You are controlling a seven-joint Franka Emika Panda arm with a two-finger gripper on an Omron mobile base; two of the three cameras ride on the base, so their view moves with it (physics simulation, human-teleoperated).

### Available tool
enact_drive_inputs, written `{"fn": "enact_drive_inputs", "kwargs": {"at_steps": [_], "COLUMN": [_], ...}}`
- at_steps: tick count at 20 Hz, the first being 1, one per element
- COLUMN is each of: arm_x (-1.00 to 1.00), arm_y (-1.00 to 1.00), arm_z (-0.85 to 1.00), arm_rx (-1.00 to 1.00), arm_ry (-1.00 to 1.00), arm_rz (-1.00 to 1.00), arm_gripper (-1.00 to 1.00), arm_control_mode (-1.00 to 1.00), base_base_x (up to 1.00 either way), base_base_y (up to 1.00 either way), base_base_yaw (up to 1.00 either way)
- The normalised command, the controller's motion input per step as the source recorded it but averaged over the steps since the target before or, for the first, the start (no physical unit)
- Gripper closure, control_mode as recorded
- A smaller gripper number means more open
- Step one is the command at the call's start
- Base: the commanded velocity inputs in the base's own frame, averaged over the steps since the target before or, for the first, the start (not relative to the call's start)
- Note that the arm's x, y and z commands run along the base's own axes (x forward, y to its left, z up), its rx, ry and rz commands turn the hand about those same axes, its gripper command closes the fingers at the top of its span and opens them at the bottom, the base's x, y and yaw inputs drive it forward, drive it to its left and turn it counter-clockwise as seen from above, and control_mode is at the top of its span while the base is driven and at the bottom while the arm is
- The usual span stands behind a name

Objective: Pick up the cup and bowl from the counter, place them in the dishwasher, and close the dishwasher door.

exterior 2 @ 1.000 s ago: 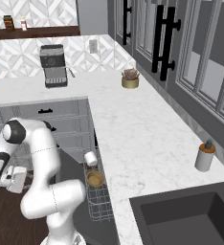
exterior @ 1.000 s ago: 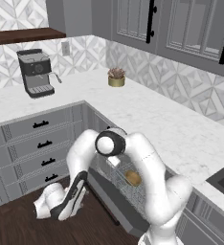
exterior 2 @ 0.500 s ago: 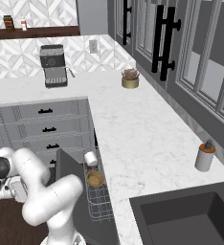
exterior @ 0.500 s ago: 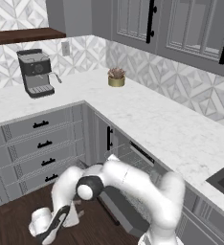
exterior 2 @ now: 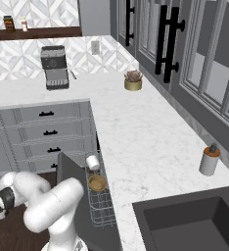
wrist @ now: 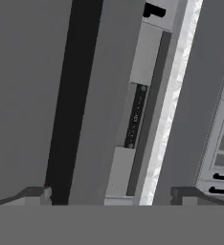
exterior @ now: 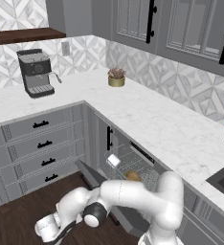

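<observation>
**Arm low beside the partly lowered dishwasher door, jaws wide and empty**

The cup [exterior: 113,160] and the bowl [exterior: 132,176] sit in the wire rack of the dishwasher [exterior: 147,170], under the long edge of the counter [exterior: 147,115]. In the right base view the cup [exterior 2: 92,162] stands nearer the rack's cabinet-corner end, with the bowl [exterior 2: 97,183] just beside it, further along the rack toward the sink [exterior 2: 194,223].

The dishwasher door [exterior: 92,174] is not shut. It hangs partway down, tilted outward from its bottom hinge, with its free top edge toward the floor side. In the right base view the dishwasher door [exterior 2: 70,169] appears as a grey slab leaning away from the rack.

The arm is folded low over the dark wood floor [exterior: 18,220], in front of the drawers [exterior: 42,143]. The gripper [wrist: 109,194] has its finger tips set far apart, with nothing between them. The hand view looks along grey panels and a dark control strip [wrist: 135,117].

A coffee machine [exterior: 35,72] stands at the far end of the counter, and a potted plant [exterior: 116,77] near the back wall.
</observation>
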Motion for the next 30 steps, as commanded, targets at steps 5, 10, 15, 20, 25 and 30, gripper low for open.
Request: {"fn": "enact_drive_inputs", "kwargs": {"at_steps": [5,10,15,20,25,30], "arm_x": [0.35,0.37,0.38,0.37,0.34,0.25], "arm_y": [0.01,0.01,0.09,0.03,0.0,0.0], "arm_z": [-0.93,-0.9,-0.81,-0.87,-0.91,-0.76], "arm_rx": [-0.03,0.0,-0.03,-0.17,-0.22,-0.28], "arm_ry": [0.11,0.23,0.17,0.11,0.1,0.02], "arm_rz": [-0.02,-0.04,-0.06,-0.1,-0.09,-0.1], "arm_gripper": [-1.0,-1.0,-1.0,-1.0,-1.0,-1.0], "arm_control_mode": [-1.0,-1.0,-1.0,-1.0,-1.0,-1.0], "base_base_x": [0.0,0.0,0.0,0.0,0.0,0.0], "base_base_y": [0.0,0.0,0.0,0.0,0.0,0.0], "base_base_yaw": [0.0,0.0,0.0,0.0,0.0,0.0]}}
